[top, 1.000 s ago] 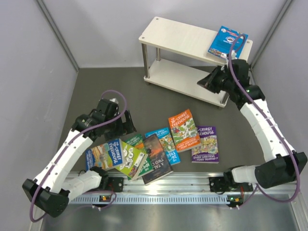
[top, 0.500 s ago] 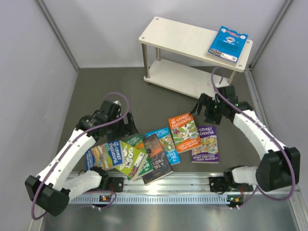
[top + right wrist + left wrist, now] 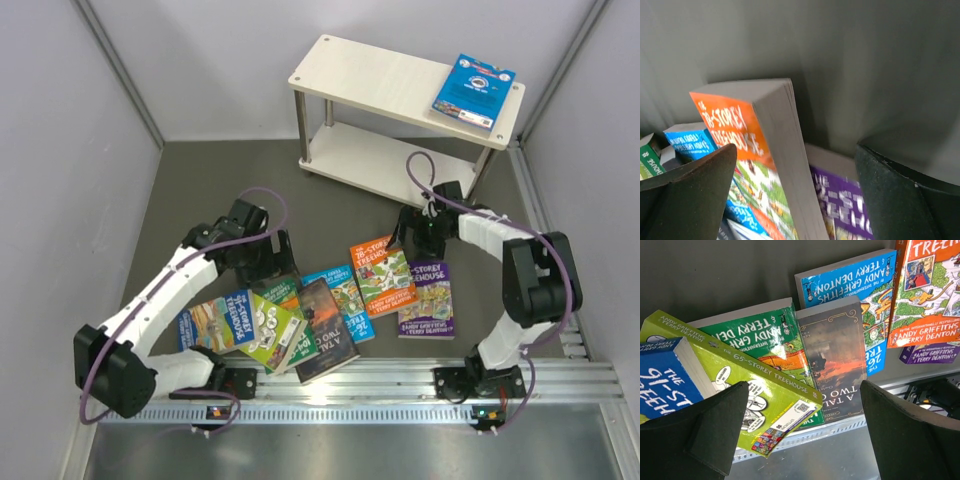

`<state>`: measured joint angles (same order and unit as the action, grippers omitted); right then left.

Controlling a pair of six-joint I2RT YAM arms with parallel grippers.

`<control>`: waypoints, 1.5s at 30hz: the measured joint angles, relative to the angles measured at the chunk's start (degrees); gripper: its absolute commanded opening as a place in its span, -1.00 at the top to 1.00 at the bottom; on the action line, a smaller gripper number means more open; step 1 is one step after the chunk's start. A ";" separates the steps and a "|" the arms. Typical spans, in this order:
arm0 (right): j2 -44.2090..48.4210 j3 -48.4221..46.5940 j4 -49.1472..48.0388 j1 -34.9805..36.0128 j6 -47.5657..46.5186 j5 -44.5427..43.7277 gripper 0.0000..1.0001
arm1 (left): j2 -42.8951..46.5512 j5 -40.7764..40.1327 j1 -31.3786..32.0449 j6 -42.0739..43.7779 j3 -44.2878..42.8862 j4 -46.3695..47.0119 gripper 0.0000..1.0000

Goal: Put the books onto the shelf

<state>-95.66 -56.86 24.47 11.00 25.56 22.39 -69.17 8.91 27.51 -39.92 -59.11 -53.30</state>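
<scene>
One blue book (image 3: 473,90) lies on the right end of the cream shelf (image 3: 380,75), on its top board. Several books lie fanned on the dark floor: orange (image 3: 382,272), purple (image 3: 426,298), blue (image 3: 343,298), dark brown (image 3: 325,330), lime green (image 3: 264,330). My left gripper (image 3: 270,262) (image 3: 805,440) hangs open over the lime book (image 3: 740,385) and the dark one (image 3: 832,360), gripping nothing. My right gripper (image 3: 412,232) (image 3: 795,200) is open, low over the page edge of the orange book (image 3: 740,130), with the purple book (image 3: 845,200) below it.
Grey walls close in the floor on three sides. A metal rail (image 3: 380,385) carrying both arm bases runs along the near edge, just in front of the books. The shelf's lower board (image 3: 370,165) is bare. A 91-storey blue book (image 3: 662,380) overlaps the lime one.
The right arm swung down and left from the shelf to the orange and purple books, and its jaws opened. The left gripper shifted right, closer to the book pile.
</scene>
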 measured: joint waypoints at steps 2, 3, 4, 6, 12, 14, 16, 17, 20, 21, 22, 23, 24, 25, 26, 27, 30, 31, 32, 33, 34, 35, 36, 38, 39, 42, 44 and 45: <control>-2.05 -0.46 -1.51 -0.02 -0.46 1.64 -1.00 | 0.96 -0.42 0.04 -0.26 0.09 -0.33 -0.96; -2.64 -0.87 -2.05 -0.04 -0.59 3.02 -1.00 | 1.60 -0.61 0.04 -0.46 0.26 -0.37 -0.96; -3.17 -1.16 -3.19 -0.04 -0.94 4.07 -0.99 | 2.34 -0.83 0.04 -0.59 0.61 -0.42 -0.96; -4.07 -1.33 -5.11 -0.04 -1.31 6.38 -1.00 | 3.87 -1.27 0.04 -1.03 1.40 -0.74 -0.96; -5.66 -0.70 -8.04 -0.04 -3.19 14.71 -0.76 | 5.29 -2.58 0.04 -3.30 2.80 -0.92 -0.96; -5.66 0.28 -8.35 -0.04 -3.76 16.48 -0.50 | 5.29 -2.93 0.04 -3.87 3.28 -0.92 -0.96; -5.66 1.18 -8.31 -0.04 -4.09 17.22 -0.07 | 5.29 -3.34 0.04 -4.31 3.50 -0.92 -0.96; -5.66 1.64 -8.44 -0.04 -4.28 17.31 0.12 | 5.29 -3.61 0.04 -4.52 3.52 -0.90 -0.96; -5.68 2.45 -8.63 -0.04 -4.15 18.51 0.85 | 5.27 -3.91 0.04 -4.94 3.52 -0.76 -0.96; -5.66 2.54 -8.63 -0.04 -4.31 18.88 1.00 | 5.20 -3.89 0.04 -4.96 3.52 -0.70 -0.96; -5.66 2.60 -8.63 -0.04 -4.17 19.10 1.00 | 5.09 -3.89 0.04 -4.96 3.52 -0.61 -0.96; -5.60 2.62 -8.57 -0.04 -4.00 19.12 1.00 | 4.70 -3.85 0.04 -4.98 3.52 -0.44 -0.96; -5.35 2.64 -8.50 -0.04 -3.91 19.12 1.00 | 4.17 -3.80 0.04 -4.96 3.50 -0.22 -0.96; -4.92 2.75 -8.41 -0.04 -3.85 19.08 1.00 | 3.39 -3.63 0.04 -4.96 3.39 0.13 -0.96; -4.39 2.78 -8.13 -0.04 -3.52 18.95 0.99 | 2.56 -3.43 0.04 -4.94 3.30 0.66 -0.96; -3.43 2.78 -7.74 -0.04 -3.04 18.69 1.00 | 1.16 -2.93 0.07 -4.90 3.02 1.57 -0.96; 0.76 2.78 -7.02 0.00 -0.81 17.75 1.00 | -2.69 -0.68 0.33 -4.72 1.40 4.92 -0.96; 3.15 2.78 -7.06 0.00 0.74 17.46 1.00 | -4.02 0.35 0.52 -4.68 0.52 6.43 -0.96; 5.16 2.78 -7.30 0.00 2.16 17.46 1.00 | -5.38 1.75 0.76 -4.63 -0.33 8.44 -0.96; 7.45 2.78 -7.72 0.00 3.96 17.53 1.00 | -6.78 3.48 1.01 -4.59 -1.42 11.34 -0.96; 9.90 2.78 -8.22 0.00 5.90 17.70 1.00 | -7.32 4.17 1.29 -4.59 -1.79 12.59 -0.96; 12.52 2.78 -8.92 0.00 8.20 17.86 1.00 | -8.17 5.57 1.68 -4.59 -2.43 14.73 -0.96; 14.51 2.75 -9.57 0.00 10.10 18.05 1.00 | -8.79 6.67 2.01 -4.61 -2.75 16.48 -0.96; 18.62 2.80 -11.52 0.09 14.62 18.67 1.00 | -9.79 9.38 2.80 -4.98 -3.02 20.74 -0.97; 20.22 2.84 -12.66 0.11 16.79 19.02 1.00 | -10.25 11.15 3.30 -5.31 -3.02 23.15 -0.97; 24.02 3.91 -16.17 0.28 22.58 19.63 1.00 | -10.86 14.73 4.28 -6.21 -3.02 28.24 -0.98; 26.01 5.70 -18.08 0.35 25.31 19.50 1.00 | -10.84 17.42 4.66 -7.48 -2.91 32.20 -0.98; 26.62 6.60 -18.62 0.42 26.69 19.56 1.00 | -10.82 18.40 4.87 -8.00 -2.75 34.01 -0.98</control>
<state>-69.04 -50.26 5.85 11.42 52.25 41.95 -79.99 27.31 32.38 -47.92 -61.87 -19.29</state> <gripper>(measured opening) 0.254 0.987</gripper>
